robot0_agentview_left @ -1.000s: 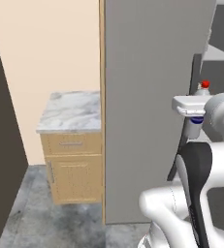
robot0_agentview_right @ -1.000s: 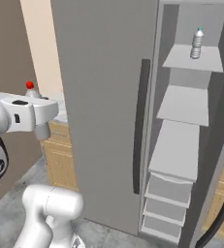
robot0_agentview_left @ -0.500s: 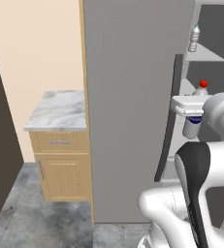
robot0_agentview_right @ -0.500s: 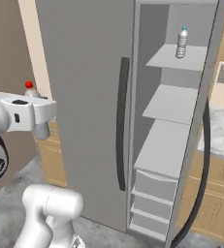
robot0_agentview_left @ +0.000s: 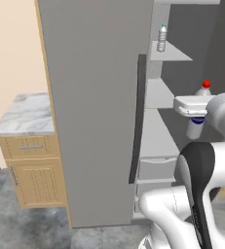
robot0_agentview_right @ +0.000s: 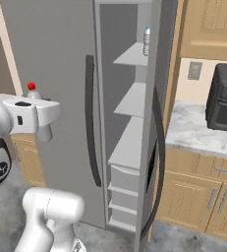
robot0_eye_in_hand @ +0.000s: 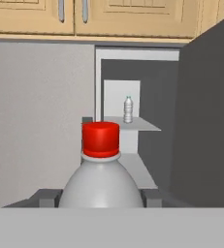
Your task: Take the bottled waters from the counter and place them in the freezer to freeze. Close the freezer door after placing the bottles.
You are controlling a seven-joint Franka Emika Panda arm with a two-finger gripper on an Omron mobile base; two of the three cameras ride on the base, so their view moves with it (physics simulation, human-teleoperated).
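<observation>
Tall grey freezer door (robot0_agentview_left: 97, 112) open at nine o'clock of white shelves (robot0_agentview_right: 129, 142), teal-capped clear bottle (robot0_agentview_right: 147, 41) up top, black toaster oven (robot0_agentview_right: 224, 98) at three o'clock, gripper (robot0_eye_in_hand: 99, 196) clenched on red-capped white bottle (robot0_eye_in_hand: 101, 174), whole view swung since earlier, freezer interior now wider.

The white arm rises from the base, elbow bent, holding its end effector (robot0_agentview_left: 196, 108) level at mid height, clamped on the red-capped bottle (robot0_agentview_left: 200, 114).

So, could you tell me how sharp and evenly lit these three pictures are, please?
Left base view: flat rendered light, no glare on the freezer door; the teal-capped bottle is small and soft. Right base view: even light, the freezer interior greyer. Hand view: the red-capped bottle looms large, the far bottle tiny.
</observation>
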